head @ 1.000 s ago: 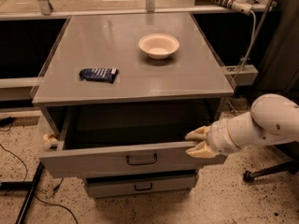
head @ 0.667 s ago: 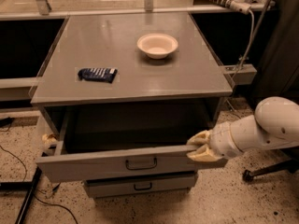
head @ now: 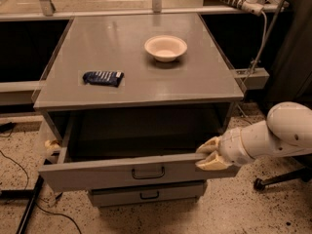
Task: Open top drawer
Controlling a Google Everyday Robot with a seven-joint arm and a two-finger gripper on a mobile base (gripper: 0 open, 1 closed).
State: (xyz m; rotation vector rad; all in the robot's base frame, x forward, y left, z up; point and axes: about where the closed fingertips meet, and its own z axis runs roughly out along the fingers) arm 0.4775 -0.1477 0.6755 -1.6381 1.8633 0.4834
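Note:
The top drawer [head: 97, 172] is a wide grey drawer with a black loop handle [head: 147, 172]. It stands pulled out from under the grey cabinet top, and its dark shallow box is open to view. My gripper [head: 205, 156] is at the right end of the drawer's front, its cream fingers [head: 209, 163] over the front's top edge. The white arm [head: 273, 133] reaches in from the right.
A narrower grey drawer [head: 146, 195] sits closed below. On the cabinet top [head: 195, 77] lie a white bowl [head: 165, 47] and a dark blue packet [head: 103, 78]. A chair base [head: 278, 180] stands at the right. Cables lie on the floor at the left.
The top drawer has come a little farther out toward the camera, and my gripper has moved with its right end.

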